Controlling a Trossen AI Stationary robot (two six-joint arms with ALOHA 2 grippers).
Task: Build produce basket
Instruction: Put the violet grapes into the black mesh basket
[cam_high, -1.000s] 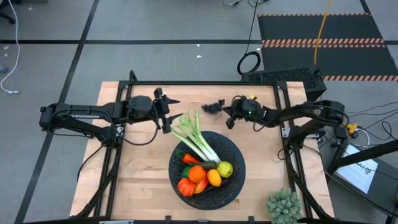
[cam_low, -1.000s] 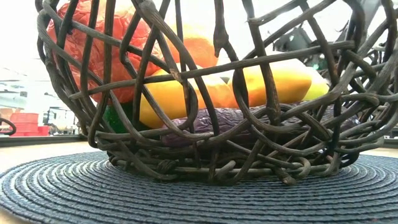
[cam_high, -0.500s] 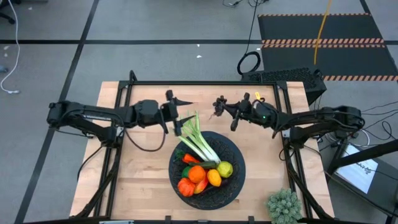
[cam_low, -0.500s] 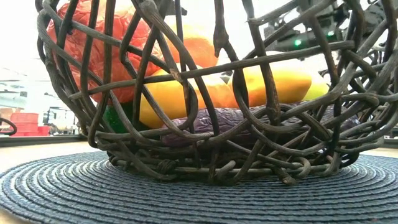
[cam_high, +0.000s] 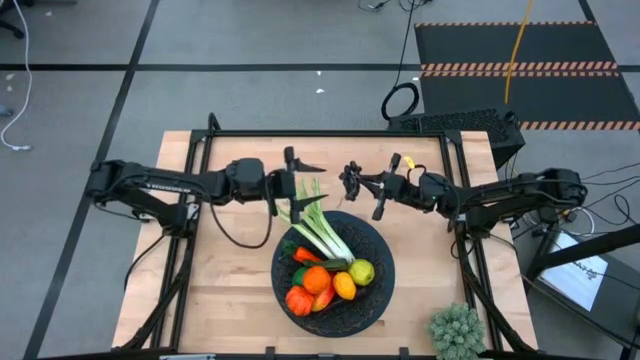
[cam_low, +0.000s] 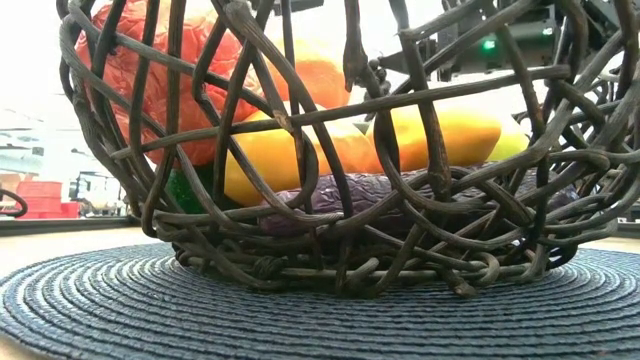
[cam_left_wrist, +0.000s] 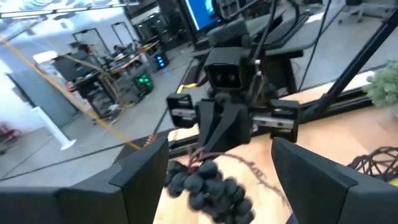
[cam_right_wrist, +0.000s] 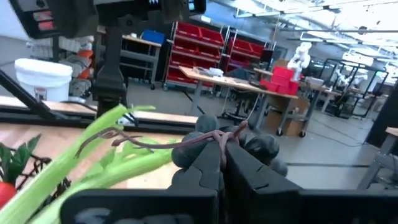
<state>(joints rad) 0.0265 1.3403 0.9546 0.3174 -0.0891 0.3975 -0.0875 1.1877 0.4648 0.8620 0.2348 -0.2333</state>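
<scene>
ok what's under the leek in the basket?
The leek lies slanted on top, its white end over a carrot and pickle in the basket. Whatever sits directly beneath its stalk is covered.

Even, bright overhead light, soft shadows throughout. The low view is backlit: its upper left blows out white behind the dark woven wicker basket (cam_low: 330, 150). The left wrist view is motion-blurred across its frame.

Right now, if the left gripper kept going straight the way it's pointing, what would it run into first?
Most likely the dark grapes, which hang from the shut right gripper straight ahead of the left gripper, whose jaws are open. Depth is hard to judge, but nothing else seems to lie between them.
</scene>
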